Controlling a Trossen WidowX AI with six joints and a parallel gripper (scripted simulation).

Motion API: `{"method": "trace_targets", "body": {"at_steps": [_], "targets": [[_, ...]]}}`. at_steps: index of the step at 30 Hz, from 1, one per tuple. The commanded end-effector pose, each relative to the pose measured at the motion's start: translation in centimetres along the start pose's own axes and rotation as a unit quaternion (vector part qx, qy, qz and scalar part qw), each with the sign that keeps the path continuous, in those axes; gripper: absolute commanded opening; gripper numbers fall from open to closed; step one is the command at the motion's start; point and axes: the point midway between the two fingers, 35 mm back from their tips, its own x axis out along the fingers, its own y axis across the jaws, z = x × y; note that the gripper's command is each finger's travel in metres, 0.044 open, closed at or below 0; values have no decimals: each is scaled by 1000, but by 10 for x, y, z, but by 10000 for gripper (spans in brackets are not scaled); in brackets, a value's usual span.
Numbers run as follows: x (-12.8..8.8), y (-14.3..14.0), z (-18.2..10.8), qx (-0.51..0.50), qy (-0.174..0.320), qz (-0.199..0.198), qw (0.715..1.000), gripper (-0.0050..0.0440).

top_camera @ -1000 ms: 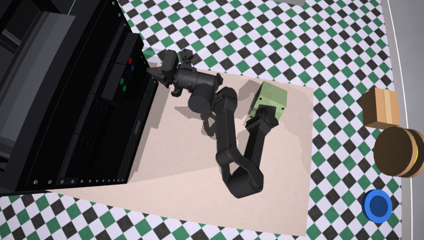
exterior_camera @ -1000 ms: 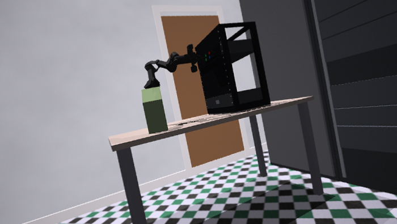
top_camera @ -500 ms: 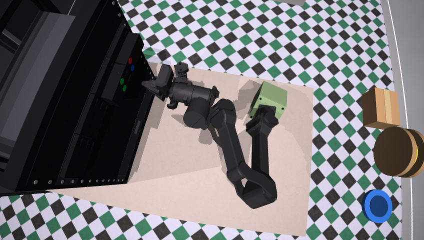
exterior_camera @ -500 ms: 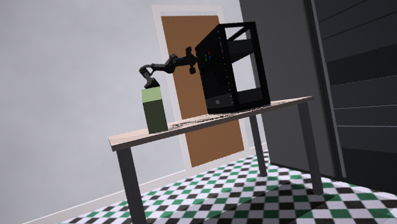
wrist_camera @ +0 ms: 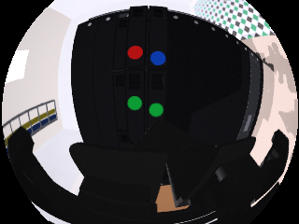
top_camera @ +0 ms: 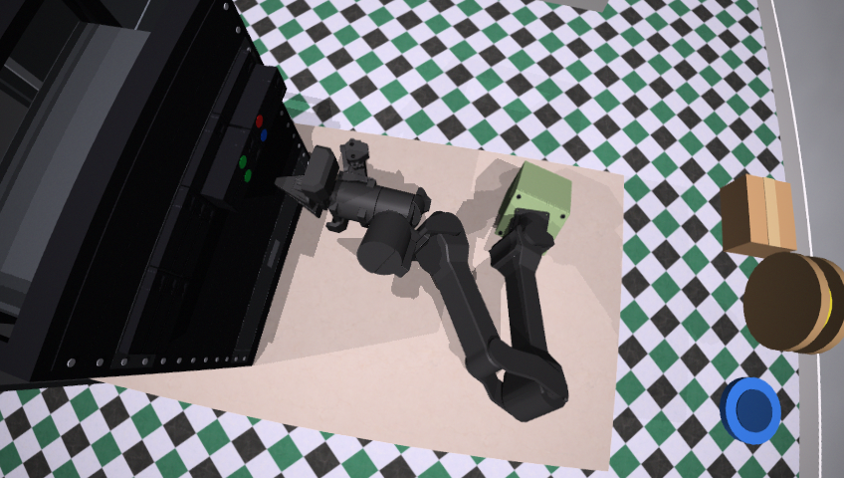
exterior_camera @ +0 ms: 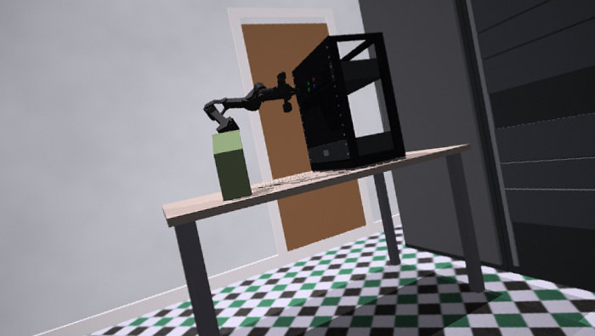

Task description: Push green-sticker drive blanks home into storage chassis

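Observation:
The black rack (top_camera: 177, 248) (exterior_camera: 340, 151) stands on the table with its chassis front facing my arm. Four drive blanks stand out of the front. They carry a red sticker (top_camera: 259, 120) (wrist_camera: 135, 52), a blue sticker (top_camera: 263, 134) (wrist_camera: 157, 58) and two green stickers (top_camera: 242, 160) (top_camera: 247, 175) (wrist_camera: 134, 103) (wrist_camera: 156, 110). In the exterior view the stickers (exterior_camera: 308, 84) show as small dots. My gripper (top_camera: 283, 184) (exterior_camera: 292, 91) (wrist_camera: 160, 124) is shut and empty. Its tip points at the chassis front, a short way off, beside the green-stickered blanks and slightly below them.
My arm stands on a green pedestal (top_camera: 535, 195) (exterior_camera: 230, 166) on the beige table (top_camera: 366, 378) (exterior_camera: 323, 178). On the floor to the right are a cardboard box (top_camera: 758, 216), a brown drum (top_camera: 790, 302) and a blue ring (top_camera: 750, 410). A tall dark cabinet (exterior_camera: 539, 111) stands behind the rack.

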Motion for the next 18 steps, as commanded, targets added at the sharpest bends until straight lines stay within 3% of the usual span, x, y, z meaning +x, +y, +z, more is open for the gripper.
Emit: {"method": "trace_targets", "body": {"at_steps": [1, 5, 18], "targets": [[12, 4, -4, -4, 4, 4, 1000, 0], [33, 5, -4, -4, 4, 4, 1000, 0], [37, 5, -4, -4, 4, 4, 1000, 0]]}}
